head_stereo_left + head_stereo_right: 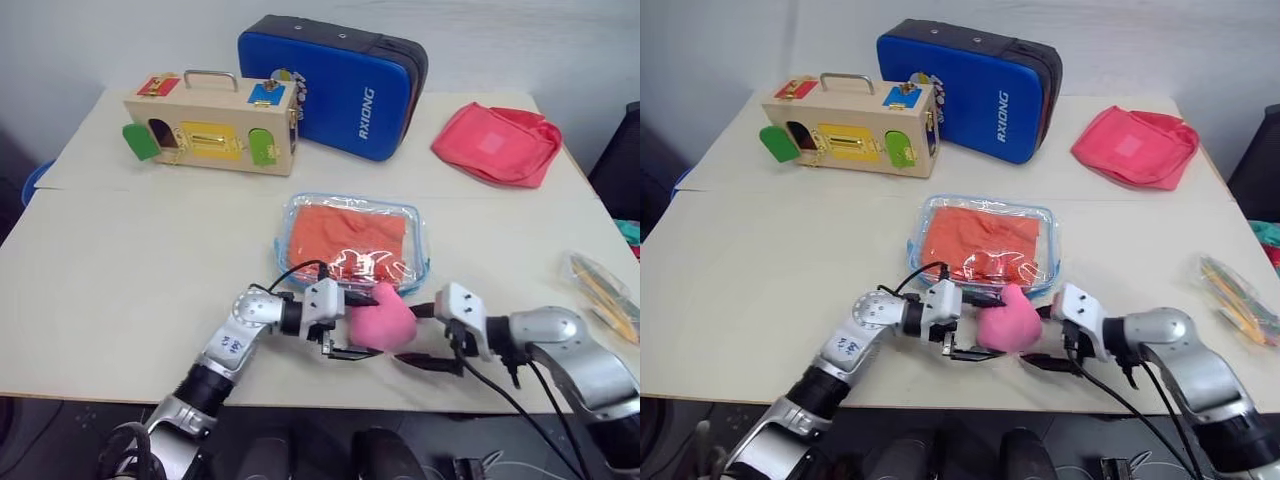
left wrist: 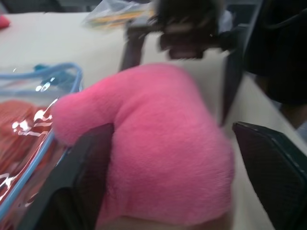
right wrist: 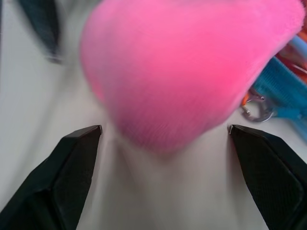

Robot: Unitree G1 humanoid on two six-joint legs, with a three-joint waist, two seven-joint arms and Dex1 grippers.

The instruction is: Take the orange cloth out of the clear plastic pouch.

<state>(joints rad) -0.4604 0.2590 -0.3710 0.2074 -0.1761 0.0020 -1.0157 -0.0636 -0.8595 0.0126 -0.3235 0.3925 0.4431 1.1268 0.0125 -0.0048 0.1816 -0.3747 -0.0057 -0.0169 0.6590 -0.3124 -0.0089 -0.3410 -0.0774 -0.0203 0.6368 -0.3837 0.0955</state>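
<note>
Beige table (image 1: 120, 280): from the head, the orange cloth (image 1: 345, 232) lies inside the clear plastic pouch (image 1: 420, 262), mid-table. Just in front, a pink plush toy (image 1: 385, 322) sits between the left gripper (image 1: 352, 325) and right gripper (image 1: 425, 338). Left wrist: jaws spread around the plush, one finger (image 2: 81, 177) against it. Right wrist: fingers (image 3: 72, 167) released, plush just ahead

— What colours lie on the cream bench (image 1: 120, 300)?
— A bright orange cloth (image 1: 345, 232) inside the clear plastic pouch (image 1: 420, 262) with light blue edging, and a solid pink plush toy (image 1: 385, 320) beside it.
— Further back?
— A blue hard case (image 1: 330, 85) with pale lettering, a pink-red fabric bag (image 1: 497, 143), and a pale wooden box (image 1: 210, 130) with green, yellow, red and blue panels.
</note>
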